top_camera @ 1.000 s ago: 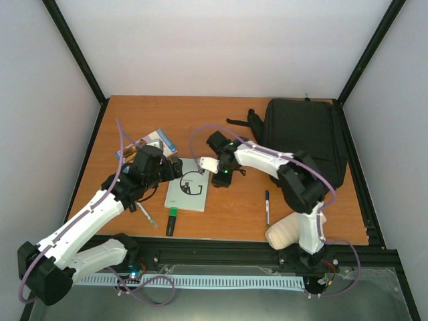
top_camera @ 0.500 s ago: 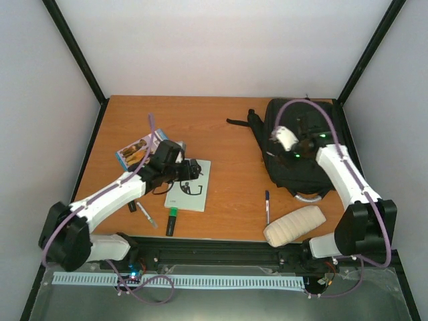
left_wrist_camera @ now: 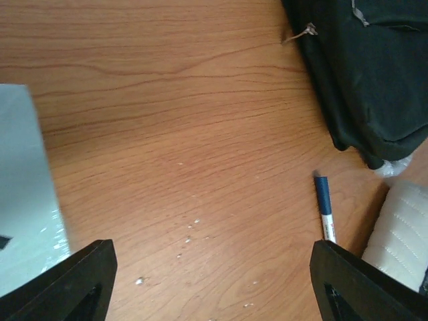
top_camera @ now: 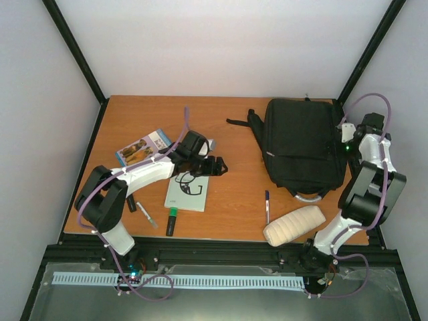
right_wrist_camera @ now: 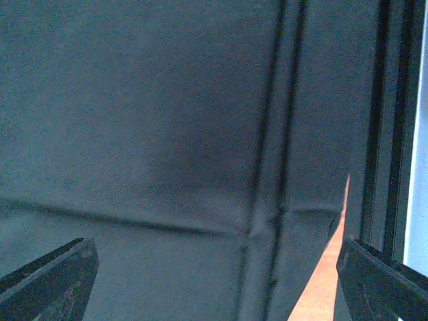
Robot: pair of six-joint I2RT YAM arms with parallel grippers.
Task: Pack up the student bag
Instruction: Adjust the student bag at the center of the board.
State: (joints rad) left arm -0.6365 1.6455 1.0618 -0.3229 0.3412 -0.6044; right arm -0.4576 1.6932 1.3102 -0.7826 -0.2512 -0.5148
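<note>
both pincers are released and empty. left gripper (top_camera: pixel 212 167) hangs well to the left of the student bag (top_camera: pixel 301 144), above the far corner of a white notebook (top_camera: pixel 187 190). its wrist view shows the fingers spread wide, with only bare table (left_wrist_camera: pixel 200 134) between them. right gripper (top_camera: pixel 346 130) sits at the bag's right edge. its own camera is filled with black fabric and a seam, jaws apart and nothing caught in them.

the bag lies flat on the table on the right arm's side. from above it looks shut, and i cannot see an opening.

a blue pen (top_camera: pixel 267 204) and a cream pouch (top_camera: pixel 294 224) lie just on the near side of the bag. the notebook, a green highlighter (top_camera: pixel 172 221) and a picture booklet (top_camera: pixel 142 147) lie well to its left. with all of these outside the bag, packing looks far from done, and this looks like a pause between grasps.

next, i judge, the right pincer must find the bag's zip or flap and hold it open. the left must come down squarely on one item, fingers across its narrow side, and carry it over. the thin pen will need a low, careful pinch.
</note>
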